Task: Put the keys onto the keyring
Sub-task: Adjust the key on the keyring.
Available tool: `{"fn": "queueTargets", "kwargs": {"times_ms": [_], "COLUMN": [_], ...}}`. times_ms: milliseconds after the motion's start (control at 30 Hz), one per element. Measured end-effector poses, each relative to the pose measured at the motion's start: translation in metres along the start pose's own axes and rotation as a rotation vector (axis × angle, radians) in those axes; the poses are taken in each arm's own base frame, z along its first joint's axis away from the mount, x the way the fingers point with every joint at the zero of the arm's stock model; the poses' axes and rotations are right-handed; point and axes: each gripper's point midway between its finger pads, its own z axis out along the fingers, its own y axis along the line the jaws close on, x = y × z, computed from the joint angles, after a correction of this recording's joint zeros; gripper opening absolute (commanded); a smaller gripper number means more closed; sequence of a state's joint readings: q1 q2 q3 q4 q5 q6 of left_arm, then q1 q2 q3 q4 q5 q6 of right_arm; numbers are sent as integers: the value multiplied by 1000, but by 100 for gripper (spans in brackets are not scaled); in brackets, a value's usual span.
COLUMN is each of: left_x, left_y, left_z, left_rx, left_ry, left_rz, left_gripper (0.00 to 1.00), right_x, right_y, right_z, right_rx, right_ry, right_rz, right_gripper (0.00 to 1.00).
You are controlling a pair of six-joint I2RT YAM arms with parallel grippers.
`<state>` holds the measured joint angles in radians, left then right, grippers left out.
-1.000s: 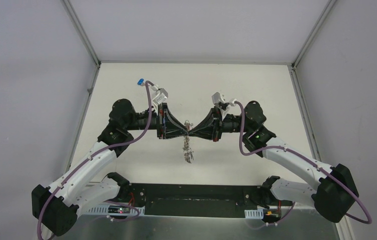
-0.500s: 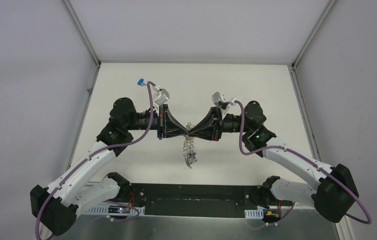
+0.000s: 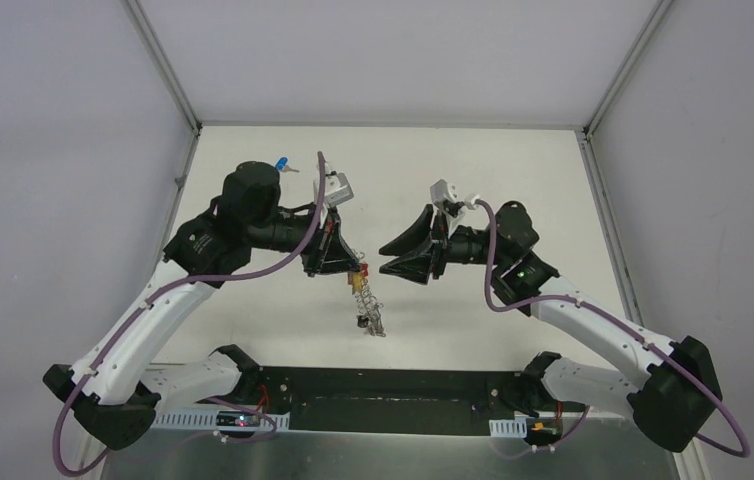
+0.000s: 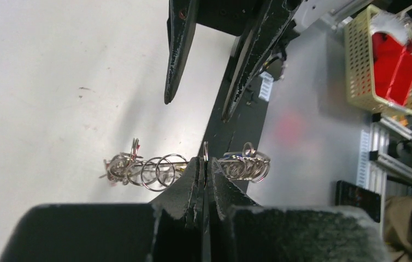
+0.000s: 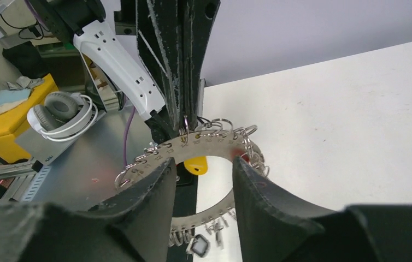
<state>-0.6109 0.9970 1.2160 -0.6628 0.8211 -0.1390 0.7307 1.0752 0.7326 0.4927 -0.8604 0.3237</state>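
We see the left claw [image 3: 357,269] closed tight, its two fingers pressed together on the edge of the keyring [image 3: 365,300]. The keyring hangs below the claw tip, clear of the table [image 3: 513,170], edge-on to the overhead camera. In the left wrist view the thin metal band stands pinched between the finger pads, with small wire loops [image 4: 157,170] strung out to either side of the grip.

The right claw [image 3: 383,257] sits just beside the keyring, level with its top and on the side away from the left claw. Its fingers are spread partway and hold nothing. From its own camera, the grey band of the keyring curves across the gap between the fingers, beyond the tips and not touching them. Small keys [image 5: 201,243] dangle from the keyring's lower rim.

A yellow key head [image 5: 195,164] shows through the keyring's opening; we cannot tell whether it hangs on the keyring.

A blue key [image 3: 281,162] lies on the table well apart from the keyring, beyond the left arm, towards the far left corner.
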Motion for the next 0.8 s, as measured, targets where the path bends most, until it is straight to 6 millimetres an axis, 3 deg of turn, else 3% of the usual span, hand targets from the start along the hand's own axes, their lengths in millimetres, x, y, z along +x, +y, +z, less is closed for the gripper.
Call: {"fn": "queueTargets", "kwargs": {"times_ms": [200, 400, 600, 800], "left_x": [9, 20, 27, 31], "left_y": [-3, 0, 4, 2], "left_z": [-1, -4, -9, -12], "left_rx": [-84, -151, -199, -206], "left_ry": [184, 341, 428, 452], "left_rz": [39, 60, 75, 93], "left_gripper": [0, 0, 0, 0], "right_x": [-2, 10, 21, 23], "right_y": [6, 18, 19, 17], "right_z": [11, 24, 32, 41], "right_rx": [-32, -77, -94, -101], "right_ry": [11, 37, 61, 48], "right_rz": [8, 29, 61, 70], "right_gripper": [37, 33, 42, 41]}}
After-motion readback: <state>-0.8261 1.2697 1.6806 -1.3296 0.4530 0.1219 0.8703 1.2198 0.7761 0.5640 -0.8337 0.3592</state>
